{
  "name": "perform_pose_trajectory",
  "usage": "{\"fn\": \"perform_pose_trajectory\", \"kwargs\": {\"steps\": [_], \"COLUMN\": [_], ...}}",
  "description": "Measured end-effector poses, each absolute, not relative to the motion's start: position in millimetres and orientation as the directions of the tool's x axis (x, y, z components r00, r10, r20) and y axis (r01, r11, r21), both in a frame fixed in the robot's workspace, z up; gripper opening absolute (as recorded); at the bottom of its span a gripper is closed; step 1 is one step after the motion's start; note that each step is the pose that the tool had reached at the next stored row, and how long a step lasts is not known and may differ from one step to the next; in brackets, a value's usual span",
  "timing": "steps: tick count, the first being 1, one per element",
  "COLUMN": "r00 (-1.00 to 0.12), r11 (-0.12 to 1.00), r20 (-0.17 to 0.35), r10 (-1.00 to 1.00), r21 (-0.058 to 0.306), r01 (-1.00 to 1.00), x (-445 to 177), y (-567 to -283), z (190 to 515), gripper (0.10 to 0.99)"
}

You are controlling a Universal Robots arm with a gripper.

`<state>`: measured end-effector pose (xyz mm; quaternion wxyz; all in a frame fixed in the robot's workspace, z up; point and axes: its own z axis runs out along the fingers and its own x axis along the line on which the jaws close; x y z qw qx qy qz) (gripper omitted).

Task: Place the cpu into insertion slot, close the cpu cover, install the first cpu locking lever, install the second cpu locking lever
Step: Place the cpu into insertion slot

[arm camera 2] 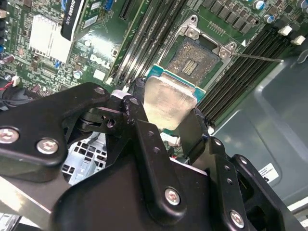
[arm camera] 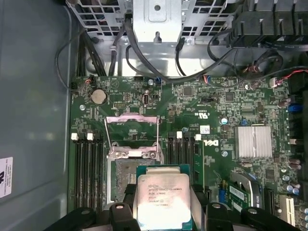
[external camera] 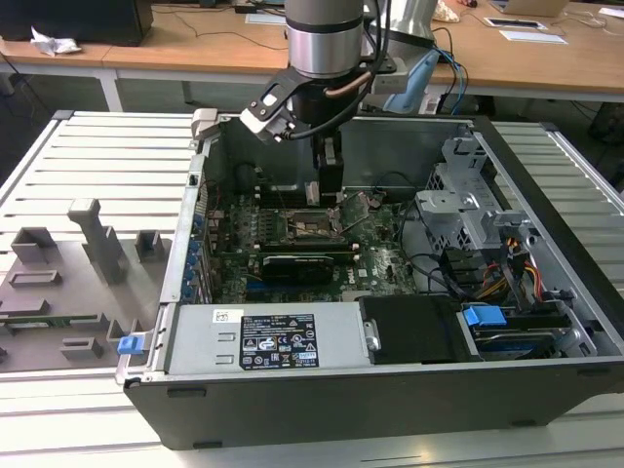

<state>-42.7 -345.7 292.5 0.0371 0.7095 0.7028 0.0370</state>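
Arm reached down into the open PC case (external camera: 322, 405) on the slatted counter (external camera: 97, 156), with the gripper (external camera: 329, 195) over the green motherboard (external camera: 375, 258). The fingers (arm camera 2: 137, 108) were narrowed onto the cpu (arm camera: 163, 202), clamping it by two opposite edges, metal lid facing the first wrist camera. The cpu hung at one side of the insertion slot (arm camera 2: 195, 60), overlapping it only partly and not seated. In the second wrist view the slot was bare, contacts exposed. Couldn't tell whether a cpu edge touched the socket rim. The cpu cover (arm camera: 132, 136) was swung open, lying off the slot on the side toward the coin cell (arm camera: 98, 96). One locking lever (arm camera 2: 260, 57) was unlatched, a thin rod sticking out across the memory slots (arm camera 2: 240, 79). A finned heatsink (arm camera: 252, 142) sat well apart from the slot. Grey fixtures (external camera: 88, 253) lay on the counter, at the exterior view's left of the case.
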Motion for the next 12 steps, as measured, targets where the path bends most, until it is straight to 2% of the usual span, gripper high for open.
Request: {"fn": "perform_pose_trajectory", "kwargs": {"steps": [12], "r00": [-0.034], "r11": [0.034], "r20": [0.000], "r10": [0.999], "r21": [0.105], "r01": [0.994], "x": [-43.1], "y": [-334.0], "z": [272.4], "gripper": [0.529]}}
